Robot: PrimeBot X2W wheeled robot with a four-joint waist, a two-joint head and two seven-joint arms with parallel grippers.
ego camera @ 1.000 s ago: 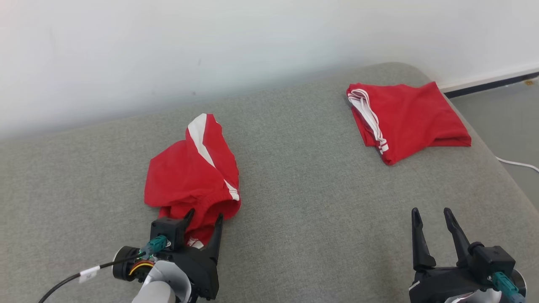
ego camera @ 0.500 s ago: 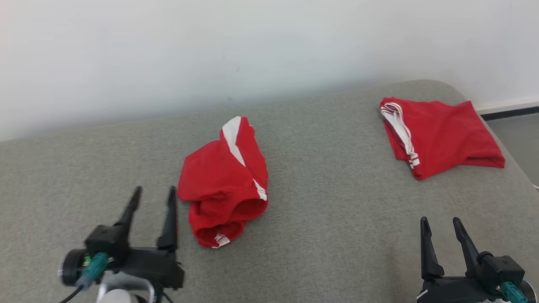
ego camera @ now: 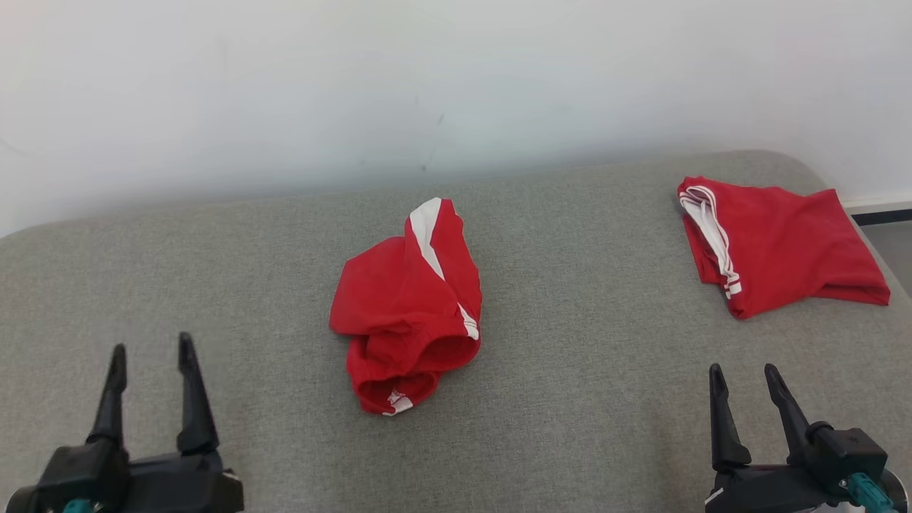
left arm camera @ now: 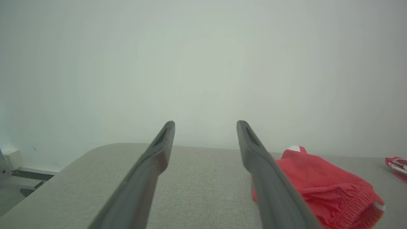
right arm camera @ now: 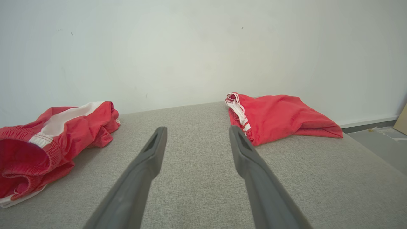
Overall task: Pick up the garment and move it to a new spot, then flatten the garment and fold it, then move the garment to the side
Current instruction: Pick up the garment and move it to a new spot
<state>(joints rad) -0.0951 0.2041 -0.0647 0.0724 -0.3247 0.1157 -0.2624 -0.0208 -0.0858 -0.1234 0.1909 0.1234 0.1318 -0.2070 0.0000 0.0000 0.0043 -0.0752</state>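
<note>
A crumpled red garment (ego camera: 410, 306) with a white stripe lies in a heap at the middle of the grey cushioned surface (ego camera: 584, 399). My left gripper (ego camera: 152, 344) stands open at the lower left, well clear of the heap and holding nothing. In the left wrist view the garment (left arm camera: 318, 187) sits just right of my left gripper (left arm camera: 206, 122). At the lower right my right gripper (ego camera: 742, 368) is open and empty. The right wrist view has the heap (right arm camera: 47, 140) at far left of my right gripper (right arm camera: 197, 128).
A second red garment (ego camera: 776, 246) with white trim lies folded at the back right corner, also in the right wrist view (right arm camera: 279, 116). A white wall (ego camera: 456, 85) runs along the back edge. The surface rounds off at the right, with floor (right arm camera: 381, 143) beyond.
My left gripper has drawn back from the garment's near edge to the lower left, still open. The head camera has turned, shifting the whole picture rightward. The right gripper has shifted a little to the left.
</note>
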